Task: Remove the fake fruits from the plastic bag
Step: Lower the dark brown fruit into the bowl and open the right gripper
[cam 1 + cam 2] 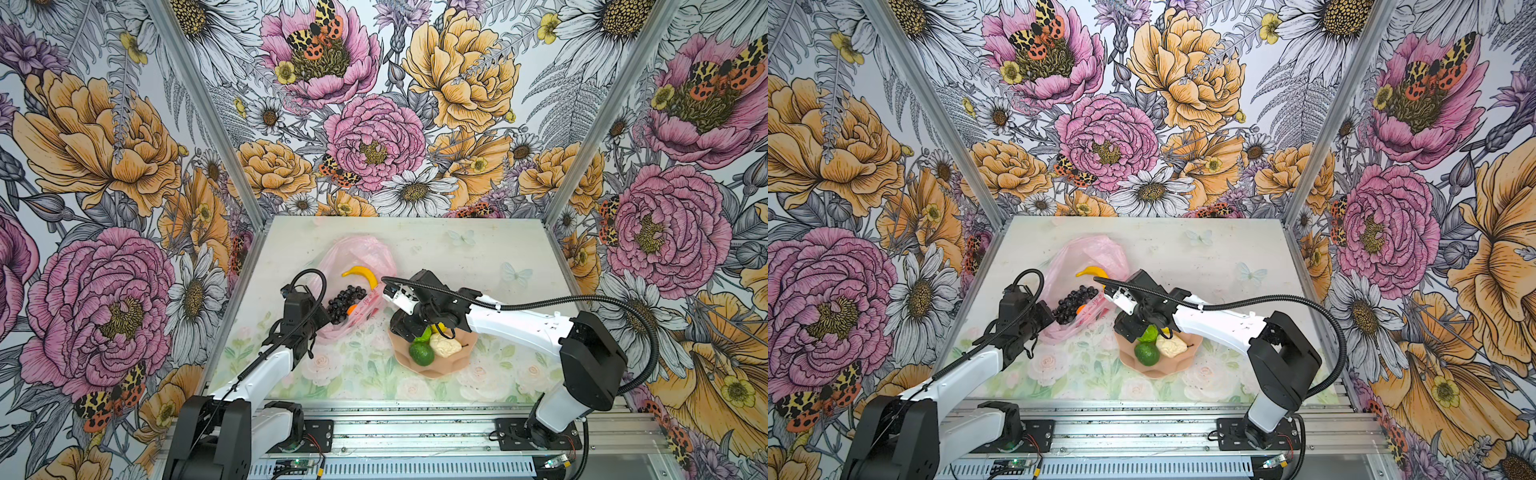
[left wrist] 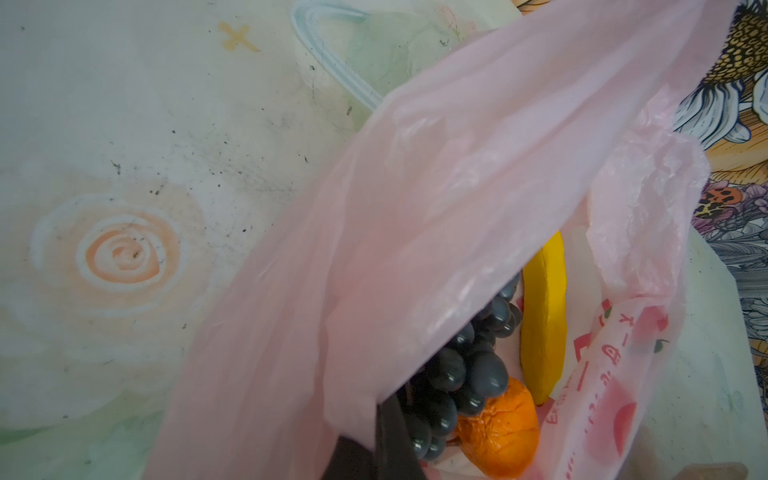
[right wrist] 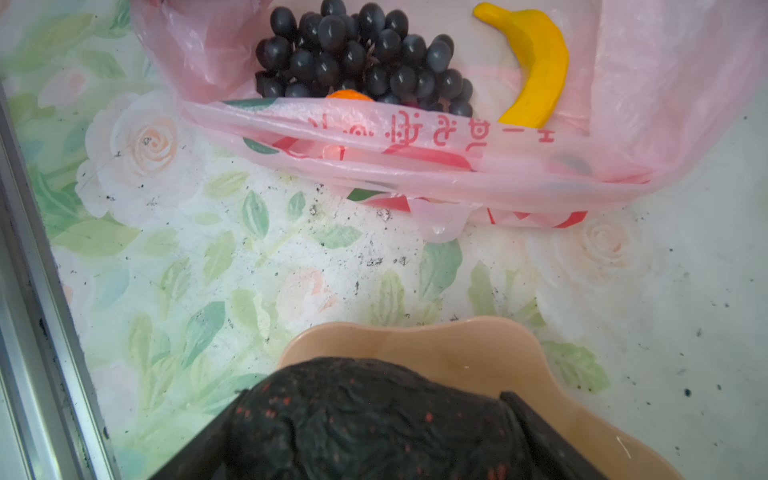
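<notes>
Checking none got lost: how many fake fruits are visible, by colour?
Yellow: 2 (banana, lemon)
Green: 2 (dark green fruit, pale green fruit)
Orange: 1 (orange)
Black: 2 (grape bunch, black oval)
Cream: 1 (lumpy piece)
Total: 8; 3 inside the plastic bag

Thin crinkly translucent plastic bag, glossy grapes

Bold floral wallpaper on three walls — aluminium posts at the corners — pale rose-printed tabletop.
</notes>
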### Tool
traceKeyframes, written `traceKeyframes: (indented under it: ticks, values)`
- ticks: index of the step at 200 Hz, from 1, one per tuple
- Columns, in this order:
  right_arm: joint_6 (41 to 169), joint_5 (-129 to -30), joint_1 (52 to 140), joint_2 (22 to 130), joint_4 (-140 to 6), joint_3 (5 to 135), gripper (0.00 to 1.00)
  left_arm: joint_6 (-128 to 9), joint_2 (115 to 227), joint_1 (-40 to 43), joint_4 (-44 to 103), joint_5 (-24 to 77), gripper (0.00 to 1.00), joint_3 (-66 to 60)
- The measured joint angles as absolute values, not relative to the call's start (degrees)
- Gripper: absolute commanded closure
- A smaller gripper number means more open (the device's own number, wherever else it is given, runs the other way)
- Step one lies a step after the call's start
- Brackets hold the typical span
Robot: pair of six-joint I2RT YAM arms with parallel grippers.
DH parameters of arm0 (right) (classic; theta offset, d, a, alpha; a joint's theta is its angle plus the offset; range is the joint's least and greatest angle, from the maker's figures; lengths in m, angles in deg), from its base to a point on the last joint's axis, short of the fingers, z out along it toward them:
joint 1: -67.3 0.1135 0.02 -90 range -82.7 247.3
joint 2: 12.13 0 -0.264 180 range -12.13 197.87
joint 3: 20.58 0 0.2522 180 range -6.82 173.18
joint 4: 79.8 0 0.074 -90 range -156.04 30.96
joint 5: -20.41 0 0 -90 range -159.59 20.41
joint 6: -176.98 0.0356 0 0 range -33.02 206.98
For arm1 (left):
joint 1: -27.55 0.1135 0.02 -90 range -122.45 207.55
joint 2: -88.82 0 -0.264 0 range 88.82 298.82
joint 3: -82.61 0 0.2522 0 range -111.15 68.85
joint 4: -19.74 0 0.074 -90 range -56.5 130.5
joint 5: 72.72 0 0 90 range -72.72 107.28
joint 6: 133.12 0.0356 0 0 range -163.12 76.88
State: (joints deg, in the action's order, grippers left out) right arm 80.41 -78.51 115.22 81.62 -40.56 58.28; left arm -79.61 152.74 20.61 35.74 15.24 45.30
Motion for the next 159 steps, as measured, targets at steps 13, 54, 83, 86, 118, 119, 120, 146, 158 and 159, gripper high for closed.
traceKeyframes:
  ticks: [13, 54, 83, 86, 118, 119, 120, 146, 158, 159]
  values:
    - [79.32, -78.73, 115.22, 81.62, -40.54, 58.00, 0.09, -79.61, 152.74, 20.61, 35.74, 15.24, 1.00, 45.30]
    - [75.14, -79.19, 115.22, 81.62, -40.59, 57.25, 0.08, -79.54, 152.74, 20.61, 35.74, 15.24, 1.00, 45.30]
    - [71.87, -80.74, 115.22, 81.62, -40.61, 56.38, 0.06, -79.17, 152.74, 20.61, 35.74, 15.24, 1.00, 45.30]
    - [71.60, -80.90, 115.22, 81.62, -40.56, 56.31, 0.06, -79.17, 152.74, 20.61, 35.74, 15.24, 1.00, 45.30]
    - [68.59, -83.26, 115.22, 81.62, -40.63, 55.81, 0.05, -79.17, 152.74, 20.61, 35.74, 15.24, 1.00, 45.30]
    - [68.46, -83.41, 115.22, 81.62, -40.63, 55.79, 0.05, -79.17, 152.74, 20.61, 35.74, 15.24, 1.00, 45.30]
    - [68.37, -83.43, 115.22, 81.62, -40.65, 55.77, 0.05, -79.17, 152.74, 20.61, 35.76, 15.24, 1.00, 45.30]
    - [65.70, -84.35, 115.25, 81.62, -41.02, 54.81, 0.04, -79.17, 152.74, 20.61, 35.76, 15.24, 1.00, 45.30]
    - [64.72, -84.35, 115.25, 81.62, -41.00, 54.41, 0.04, -79.17, 152.74, 20.61, 35.76, 15.24, 1.00, 45.30]
    - [64.67, -84.33, 115.25, 81.62, -40.98, 54.39, 0.04, -79.17, 152.74, 20.61, 35.76, 15.24, 1.00, 45.30]
